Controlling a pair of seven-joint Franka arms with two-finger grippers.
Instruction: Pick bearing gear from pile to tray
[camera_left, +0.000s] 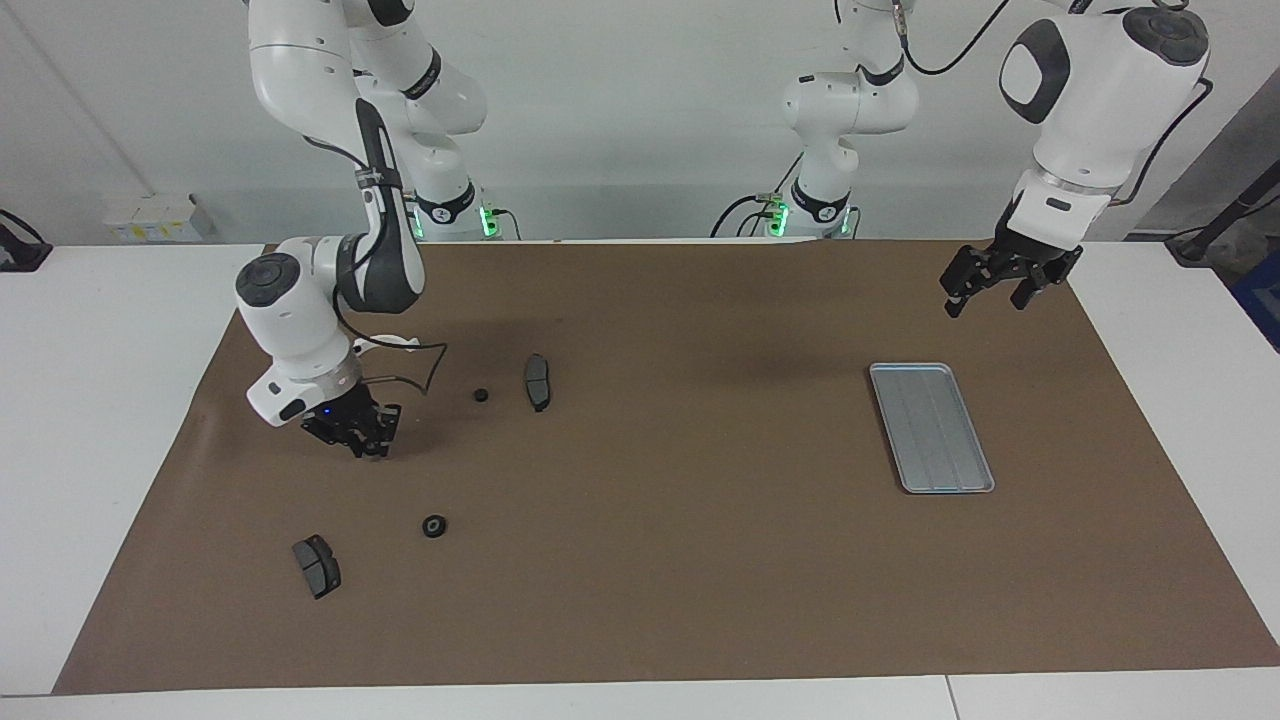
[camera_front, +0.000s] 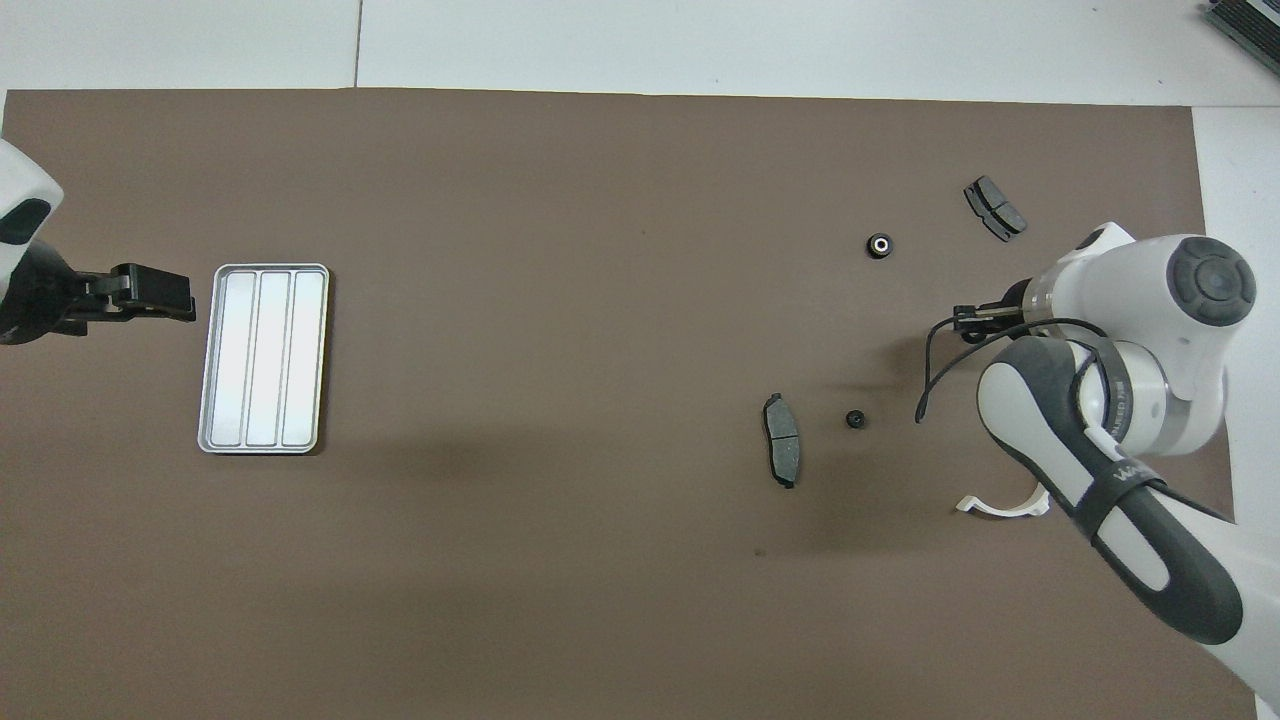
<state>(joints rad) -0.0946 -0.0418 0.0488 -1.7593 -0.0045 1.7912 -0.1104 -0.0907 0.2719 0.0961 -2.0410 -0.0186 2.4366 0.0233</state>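
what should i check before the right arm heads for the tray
1. Ring in the right gripper: cannot tell, its fingertips show too small and dark.
2. Tray free of parts: ok.
3. Left gripper off the tray: ok, it waits open over the mat beside it.
4. Rings left to pick: ok, ring nearer the robots and ring farther out lie on the mat.
5. Brake pad toward the tray: ok, it lies flat.

The right arm covers part of the white bracket in both views; whether the right gripper holds anything is too small to tell; the overhead view's edge cuts off the left arm above its gripper.
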